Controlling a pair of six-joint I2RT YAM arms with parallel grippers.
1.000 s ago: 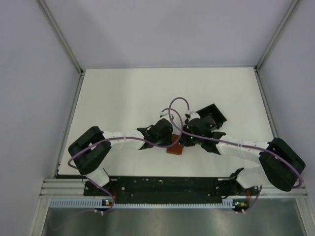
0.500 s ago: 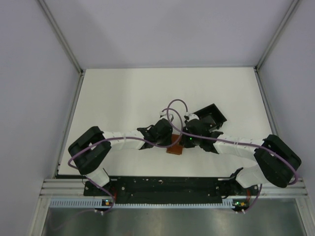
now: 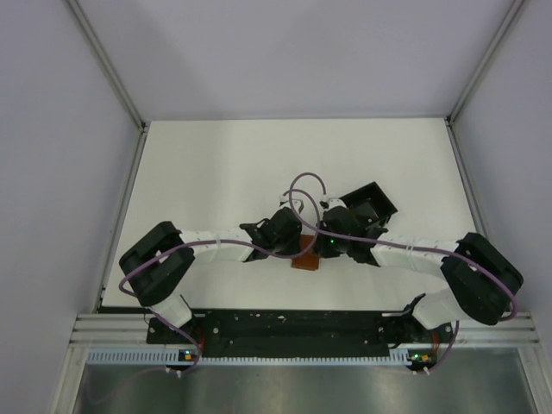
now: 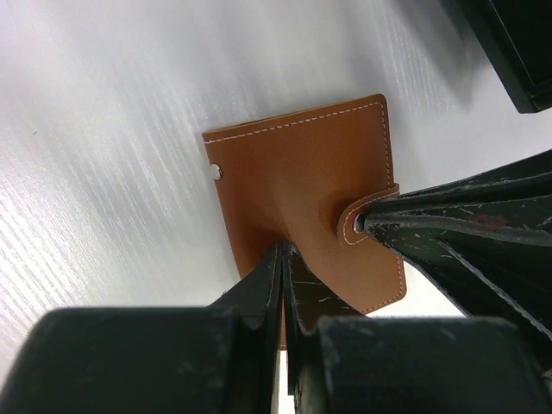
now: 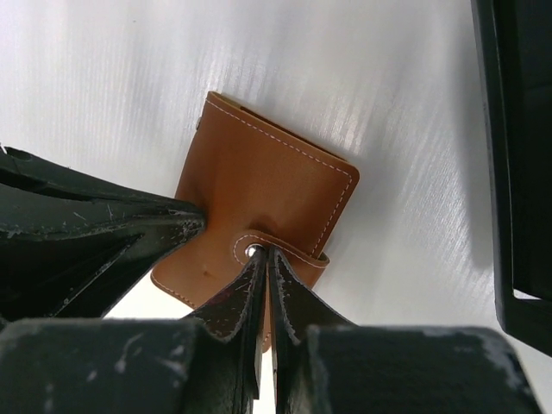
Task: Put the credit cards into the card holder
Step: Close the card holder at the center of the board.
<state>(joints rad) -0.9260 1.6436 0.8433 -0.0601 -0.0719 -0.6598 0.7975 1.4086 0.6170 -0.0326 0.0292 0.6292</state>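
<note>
The card holder (image 3: 304, 262), a brown leather wallet, lies closed on the white table with its tab snapped over; it also shows in the left wrist view (image 4: 293, 181) and the right wrist view (image 5: 267, 185). My left gripper (image 4: 283, 250) is shut, with its tips resting on the wallet's cover. My right gripper (image 5: 263, 252) is shut, with its tips at the metal snap of the tab (image 5: 285, 246). Both grippers meet over the wallet in the top view, left (image 3: 296, 246) and right (image 3: 319, 246). No credit cards are in view.
A black open-frame plastic box (image 3: 369, 205) stands just behind and to the right of the wallet, and is also seen in the right wrist view (image 5: 522, 172). Purple cables loop above both wrists. Grey walls enclose the white table (image 3: 216, 172).
The right arm's elbow and forearm have shifted slightly to the left. Both grippers stay shut over the wallet, which has not moved.
</note>
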